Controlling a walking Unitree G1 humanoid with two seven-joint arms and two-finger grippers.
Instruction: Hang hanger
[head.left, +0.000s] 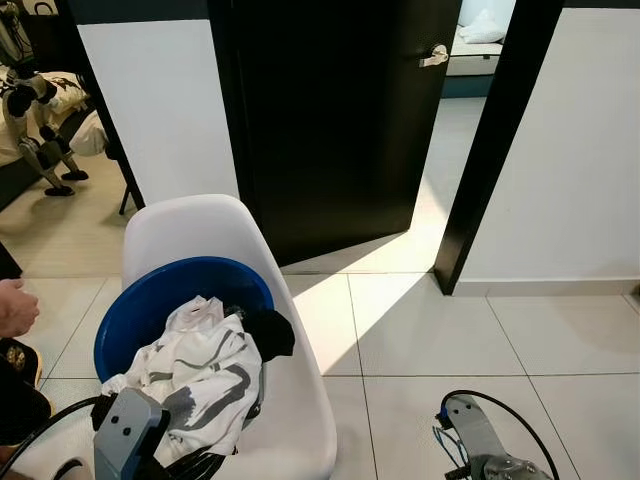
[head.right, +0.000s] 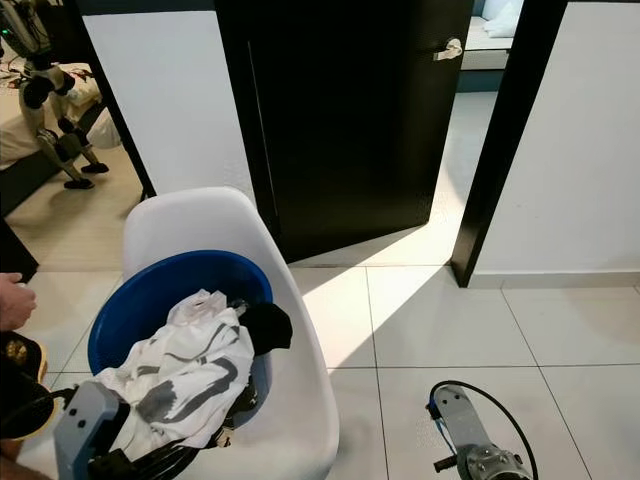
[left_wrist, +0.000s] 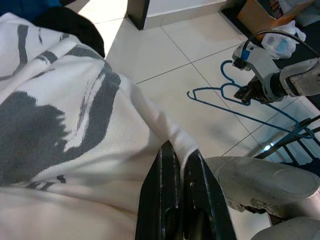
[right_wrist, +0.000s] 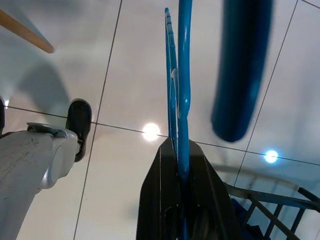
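Right claw (right_wrist: 182, 172) pinches the blue hanger (right_wrist: 184, 75) low over the floor, while left claw (left_wrist: 181, 162) nips the white garment (left_wrist: 65, 125), ready for threading

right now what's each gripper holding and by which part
The right gripper is shut on the blue hanger, pinching its thin wire near the hook. The left gripper is shut on the white and grey shirt, gripping an edge fold.

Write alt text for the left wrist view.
The left gripper pinches the edge of a white garment with grey streaks. Beyond it, over pale floor tiles, the right gripper holds a blue hanger.
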